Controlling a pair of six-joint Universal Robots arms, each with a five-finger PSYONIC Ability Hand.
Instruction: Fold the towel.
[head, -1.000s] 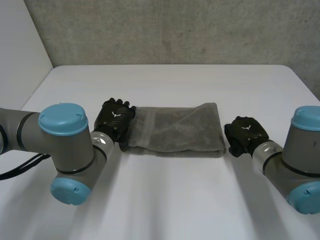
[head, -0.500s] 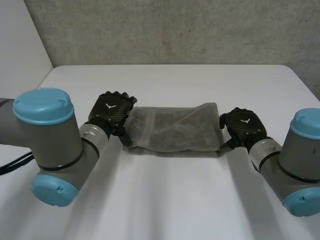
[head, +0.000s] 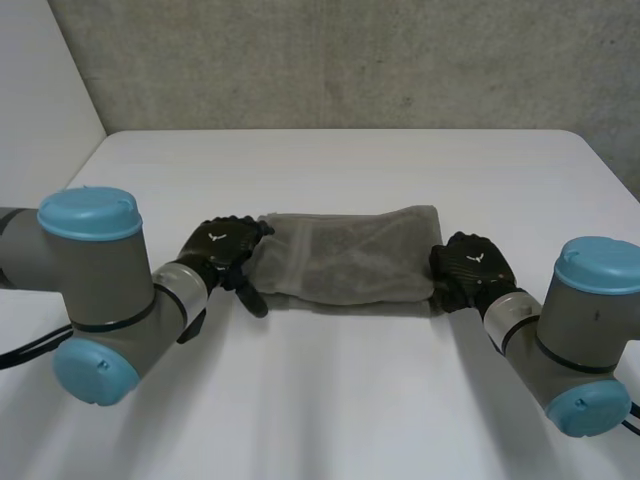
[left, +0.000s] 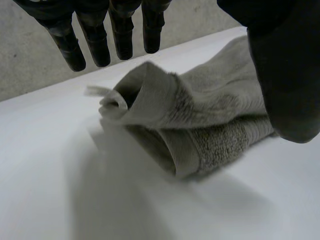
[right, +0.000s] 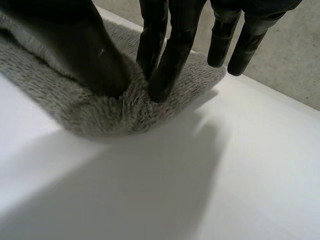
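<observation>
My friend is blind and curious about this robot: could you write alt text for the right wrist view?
The right robot hand pinches the end of a grey towel between its thumb and some fingers, bunching the cloth; its other fingers point straight past it. The towel lies on a white table, a grey wall behind.
</observation>
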